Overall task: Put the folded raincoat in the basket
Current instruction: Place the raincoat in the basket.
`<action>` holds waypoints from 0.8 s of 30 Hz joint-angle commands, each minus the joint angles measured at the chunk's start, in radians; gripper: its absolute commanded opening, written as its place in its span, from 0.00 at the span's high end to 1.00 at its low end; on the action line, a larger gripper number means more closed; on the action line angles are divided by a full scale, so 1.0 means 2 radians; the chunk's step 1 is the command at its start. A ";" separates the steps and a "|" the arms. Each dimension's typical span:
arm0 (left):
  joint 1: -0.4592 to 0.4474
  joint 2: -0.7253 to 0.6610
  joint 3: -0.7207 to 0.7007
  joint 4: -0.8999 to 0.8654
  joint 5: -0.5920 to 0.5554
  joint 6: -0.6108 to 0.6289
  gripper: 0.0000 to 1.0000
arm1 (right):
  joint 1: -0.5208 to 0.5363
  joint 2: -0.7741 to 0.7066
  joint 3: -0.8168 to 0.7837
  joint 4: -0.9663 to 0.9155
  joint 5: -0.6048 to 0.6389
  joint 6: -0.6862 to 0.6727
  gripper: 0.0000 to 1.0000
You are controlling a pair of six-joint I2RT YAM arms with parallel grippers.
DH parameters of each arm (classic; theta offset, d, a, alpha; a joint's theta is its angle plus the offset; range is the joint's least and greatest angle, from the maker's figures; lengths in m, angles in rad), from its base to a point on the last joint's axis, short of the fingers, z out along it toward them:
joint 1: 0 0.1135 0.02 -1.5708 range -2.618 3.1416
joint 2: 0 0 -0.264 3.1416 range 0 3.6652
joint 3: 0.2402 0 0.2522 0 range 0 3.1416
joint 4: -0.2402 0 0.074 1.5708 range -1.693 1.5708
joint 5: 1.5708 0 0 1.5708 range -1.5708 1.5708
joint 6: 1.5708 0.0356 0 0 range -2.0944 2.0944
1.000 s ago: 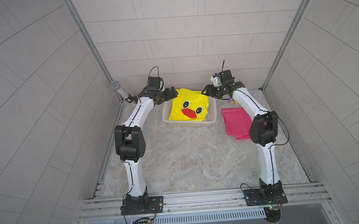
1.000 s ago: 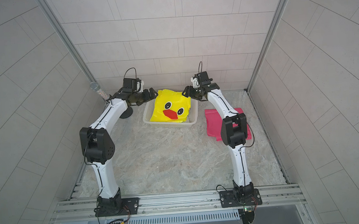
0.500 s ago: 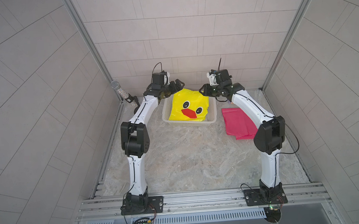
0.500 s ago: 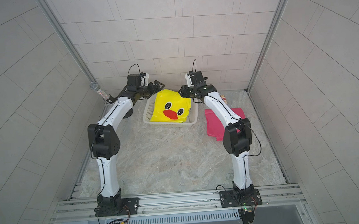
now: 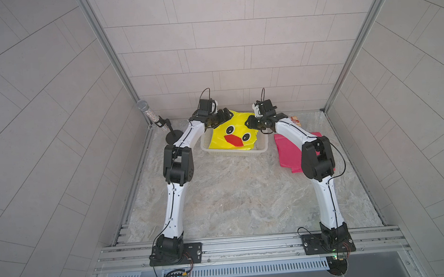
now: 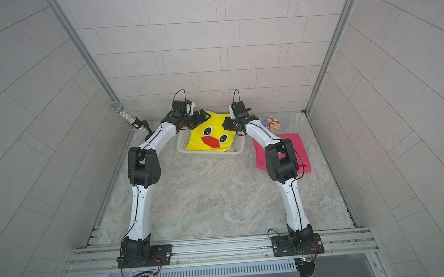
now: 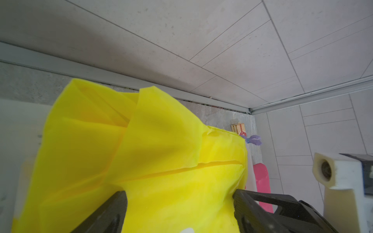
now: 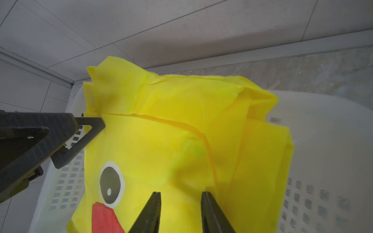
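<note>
A thin, floppy, slippery-looking yellow duck-face raincoat [image 5: 231, 137] lies in the white basket [image 5: 236, 152] — best pinched at a folded edge — left gripper [image 7: 179, 203] spread wide and empty, right gripper [image 8: 181, 203] narrowed, gripping nothing.

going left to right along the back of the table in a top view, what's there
microphone → left gripper → yellow raincoat in the basket → right gripper → small box → pink cloth
</note>
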 commanded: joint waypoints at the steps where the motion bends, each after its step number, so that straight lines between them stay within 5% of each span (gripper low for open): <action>1: 0.002 0.012 0.002 -0.020 -0.001 0.024 0.10 | -0.005 0.010 -0.024 0.020 0.006 0.001 0.62; 20: 0.002 0.012 -0.035 -0.021 -0.005 0.034 0.10 | -0.024 0.021 -0.059 0.035 -0.022 0.003 0.63; 24: 0.002 -0.024 -0.031 -0.026 -0.002 0.033 0.04 | -0.024 -0.006 -0.056 0.035 -0.028 -0.001 0.63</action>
